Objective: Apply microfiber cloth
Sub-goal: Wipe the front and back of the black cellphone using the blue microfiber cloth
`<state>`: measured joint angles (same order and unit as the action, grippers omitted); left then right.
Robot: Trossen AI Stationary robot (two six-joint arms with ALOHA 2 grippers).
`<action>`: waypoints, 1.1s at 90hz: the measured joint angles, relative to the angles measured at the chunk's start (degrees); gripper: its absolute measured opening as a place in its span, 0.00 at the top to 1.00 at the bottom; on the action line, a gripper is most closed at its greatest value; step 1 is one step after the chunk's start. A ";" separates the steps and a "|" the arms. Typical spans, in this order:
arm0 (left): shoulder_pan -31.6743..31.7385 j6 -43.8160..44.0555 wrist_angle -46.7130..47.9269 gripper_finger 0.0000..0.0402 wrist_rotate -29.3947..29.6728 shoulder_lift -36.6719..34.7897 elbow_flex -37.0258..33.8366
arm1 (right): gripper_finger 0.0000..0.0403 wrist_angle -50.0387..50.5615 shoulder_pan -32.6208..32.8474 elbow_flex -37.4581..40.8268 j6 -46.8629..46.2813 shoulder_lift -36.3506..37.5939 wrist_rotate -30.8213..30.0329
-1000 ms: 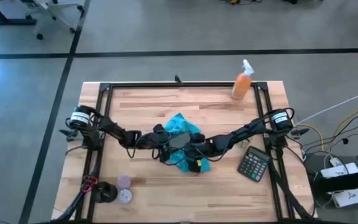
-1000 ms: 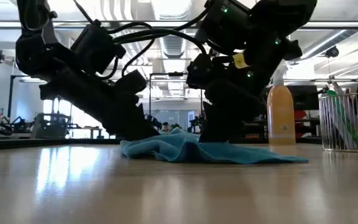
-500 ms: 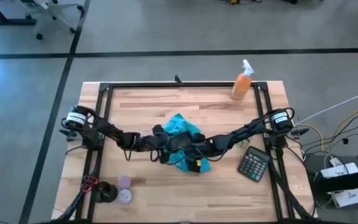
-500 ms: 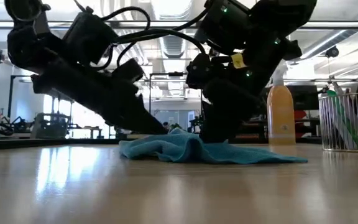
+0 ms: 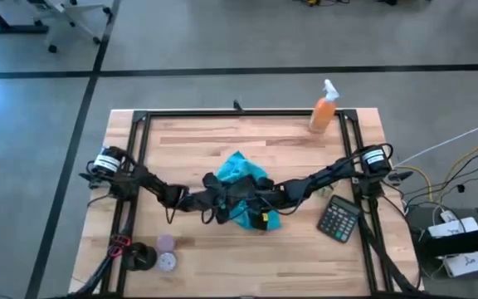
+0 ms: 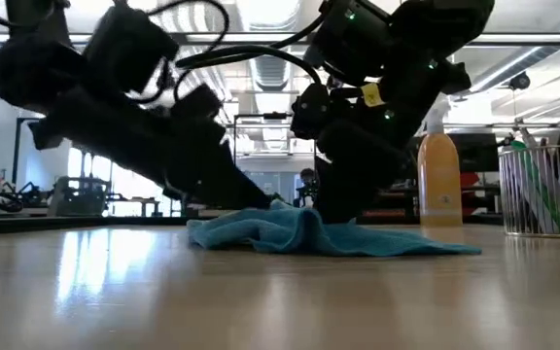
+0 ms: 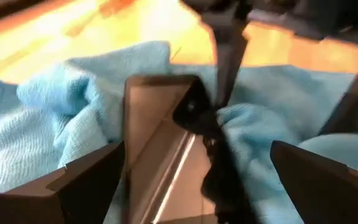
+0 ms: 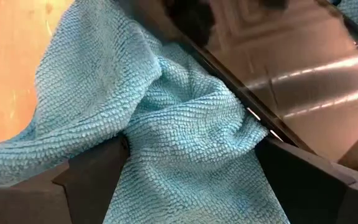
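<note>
— What does the overhead picture give that the wrist pictures don't?

— The layout: the microfiber cloth [image 5: 243, 189] lies bunched at the middle of the counter [image 5: 197, 141], both arms meeting over it, with an orange spray bottle [image 5: 324, 108] out at 1 o'clock and a calculator [image 5: 339, 218] at 4 o'clock. The wrist views alone show the black phone [image 7: 160, 134] lying on the cloth.

— And the claws?

— The left claw [image 7: 191, 186] is spread wide, fingers either side of the phone. The right claw [image 8: 191, 177] is also spread — cloth folds bunched between its fingers, phone edge just beyond. Neither visibly grips anything.
</note>
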<state>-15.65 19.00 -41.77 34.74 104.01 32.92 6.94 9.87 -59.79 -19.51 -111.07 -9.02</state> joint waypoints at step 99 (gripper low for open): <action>0.49 0.77 -2.52 0.03 2.73 8.98 3.63 | 0.13 0.01 0.00 0.02 -0.02 0.00 -0.24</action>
<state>-15.16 19.78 -44.29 37.47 112.99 36.55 6.95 9.87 -59.77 -19.53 -111.07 -9.26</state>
